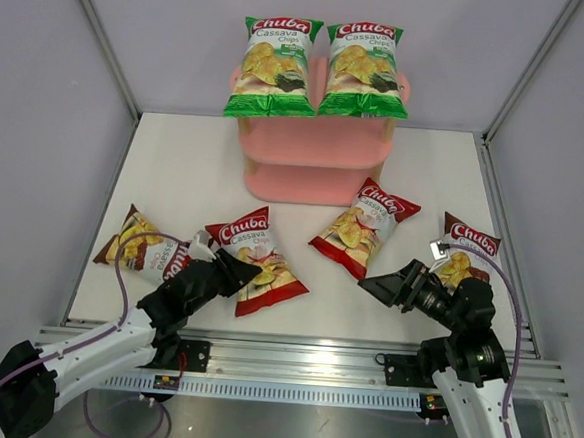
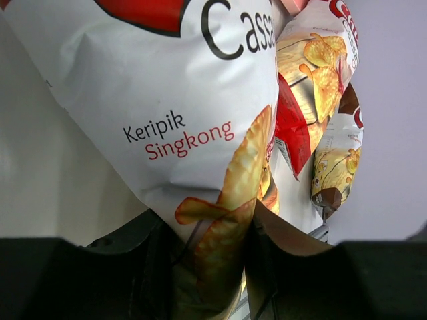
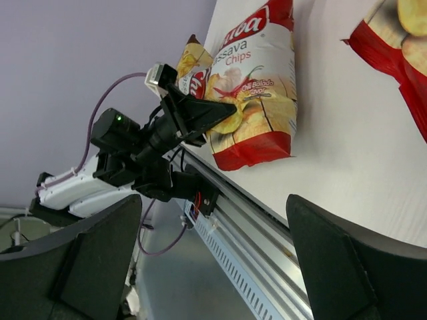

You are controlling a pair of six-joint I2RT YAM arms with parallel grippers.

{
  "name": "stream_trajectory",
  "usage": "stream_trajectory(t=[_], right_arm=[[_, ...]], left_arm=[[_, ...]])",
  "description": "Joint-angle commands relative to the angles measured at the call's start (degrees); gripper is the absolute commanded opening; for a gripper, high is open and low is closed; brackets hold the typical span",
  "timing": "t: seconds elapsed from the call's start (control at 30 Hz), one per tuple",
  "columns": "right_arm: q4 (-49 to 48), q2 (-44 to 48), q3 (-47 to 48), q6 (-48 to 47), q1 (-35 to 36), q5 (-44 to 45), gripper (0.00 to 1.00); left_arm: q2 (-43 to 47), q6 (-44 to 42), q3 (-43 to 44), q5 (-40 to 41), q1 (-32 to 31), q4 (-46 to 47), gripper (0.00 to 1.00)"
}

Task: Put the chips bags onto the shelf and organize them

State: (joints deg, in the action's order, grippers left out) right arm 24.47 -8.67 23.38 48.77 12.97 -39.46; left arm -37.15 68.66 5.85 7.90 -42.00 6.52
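Left tool [image 1: 238,270]: at the near left of the table [image 1: 196,162], its fingers [image 2: 150,267] against both sides of one end of the near red chips bag [image 1: 257,265], clamped on it. The bag is held tilted, label up.

Right tool [image 1: 373,283]: near right, held over bare table, fingers wide apart and holding nothing.

Left dark brown chips bag [image 1: 140,243]: flat on the table just left of the left tool, partly under that arm's cable.

Right dark brown chips bag [image 1: 465,253]: flat at the right edge, its near end hidden behind the right arm.

Far red chips bag [image 1: 364,227]: flat and angled, right of centre, just in front of the shelf.

Pink shelf [image 1: 316,156]: far centre of the table.

Left green chips bag [image 1: 274,67], right green chips bag [image 1: 364,71]: side by side on the shelf's top board, labels towards the camera.
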Motion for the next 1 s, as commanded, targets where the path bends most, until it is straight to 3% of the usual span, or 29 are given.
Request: stream_trajectory(t=[0.0, 0.1, 0.2, 0.37, 0.5, 0.77, 0.97], right_arm=[[-9.9, -0.3, -5.0, 9.9, -0.1, 1.7, 0.96], [-14.6, -1.0, -10.9, 17.7, 0.0, 4.7, 0.95], [-26.6, -0.7, -17.6, 26.4, 1.3, 5.4, 0.93], [-32.6, -3.7, -17.2, 25.8, 8.3, 13.0, 0.94], [-42.7, -16.8, -14.9, 21.8, 19.9, 20.5, 0.94], [-61.9, -42.9, -4.8, 12.8, 35.5, 29.9, 0.98], [-74.8, -56.5, -1.8, 11.0, 39.8, 32.2, 0.98]], left_arm=[[0.8, 1.0, 2.3, 3.8, -1.4, 2.3, 0.3], [0.8, 1.3, 3.4, 4.5, -2.6, 4.6, 0.29], [0.8, 1.1, 5.6, 7.3, -4.2, 5.7, 0.29], [0.0, 0.0, 9.4, 10.1, -6.7, 8.7, 0.29], [-1.7, -0.4, 12.3, 11.0, -8.0, 11.1, 0.27], [1.1, 1.0, 15.2, 12.1, -9.9, 8.5, 0.26], [4.2, 3.2, 15.7, 10.8, -10.0, 5.3, 0.26]])
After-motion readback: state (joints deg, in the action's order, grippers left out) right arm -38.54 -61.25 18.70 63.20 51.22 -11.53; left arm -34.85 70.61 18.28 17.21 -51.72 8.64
